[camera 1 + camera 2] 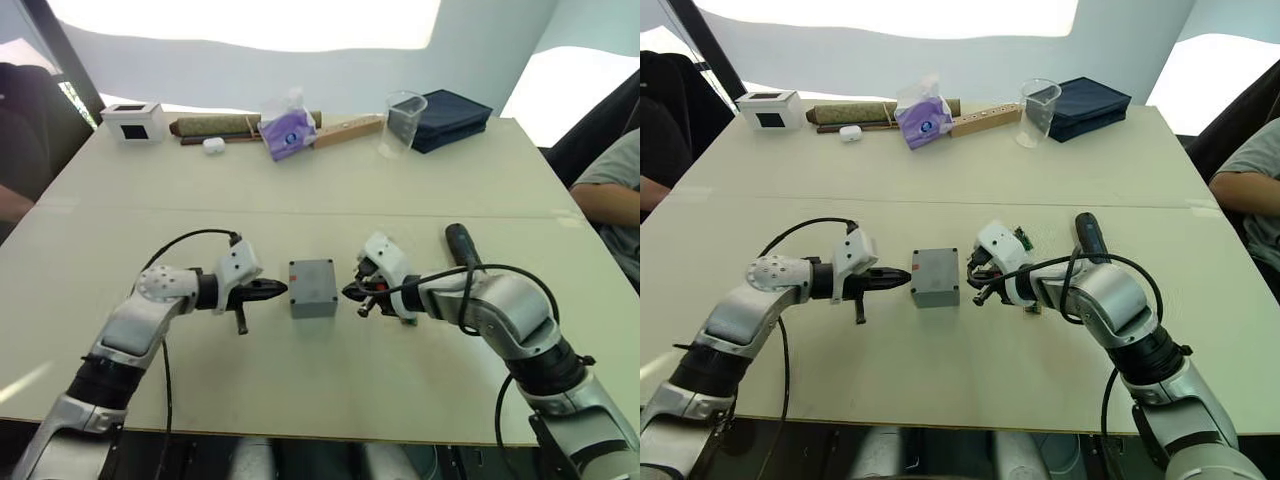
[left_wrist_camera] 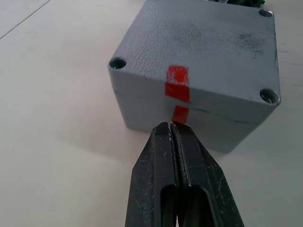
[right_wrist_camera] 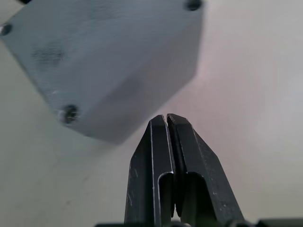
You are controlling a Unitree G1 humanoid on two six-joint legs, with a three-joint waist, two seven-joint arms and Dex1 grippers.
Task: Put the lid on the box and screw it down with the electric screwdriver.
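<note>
Your left gripper (image 1: 272, 291) hovers just above the table (image 1: 320, 390), fingers pressed together with nothing between them, tips pointing right at the box (image 1: 312, 288). The box sits mid-table, nearer the front edge, with the lid (image 2: 208, 42) on top. It is grey and speckled, with a screw hole at each visible corner and a red stripe crossing the seam. Bare table surrounds it. Your right gripper (image 1: 352, 291), also clenched and empty, points left at it. The screwdriver (image 1: 460, 243) lies beyond your right arm, running front to back.
</note>
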